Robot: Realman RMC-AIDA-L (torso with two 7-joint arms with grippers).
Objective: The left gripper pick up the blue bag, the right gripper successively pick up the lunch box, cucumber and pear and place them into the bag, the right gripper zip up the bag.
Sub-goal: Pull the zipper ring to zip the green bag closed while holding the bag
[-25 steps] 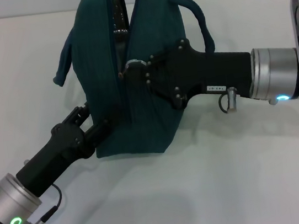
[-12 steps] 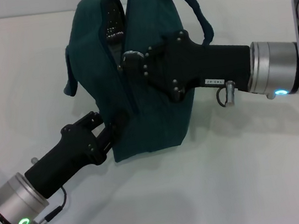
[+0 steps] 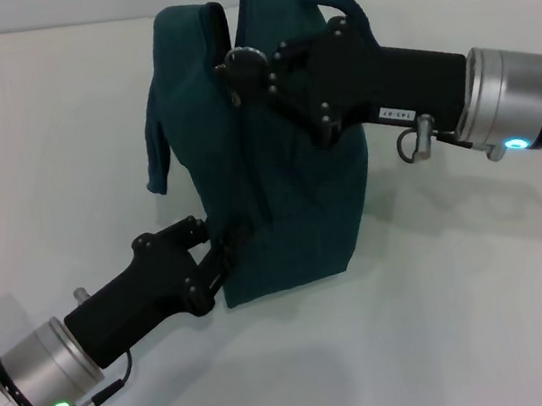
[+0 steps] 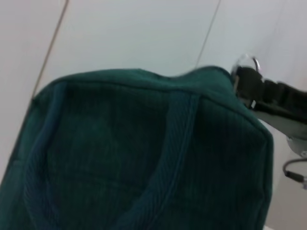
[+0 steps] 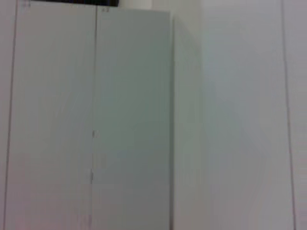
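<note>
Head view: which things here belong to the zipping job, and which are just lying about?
In the job:
- blue bag, upright on the table
- left gripper, at the bag's lower edge
- right gripper, at the zipper near the top

Lying about:
- nothing loose; only the white table

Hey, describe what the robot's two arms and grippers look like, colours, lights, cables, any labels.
Both arms have silver cylindrical wrists with matte black gripper housings. The left gripper has a green ring light and a thin black cable at its wrist. The right gripper shows round bolt heads, a small white label, a metal ring, and a blue wrist light.
</note>
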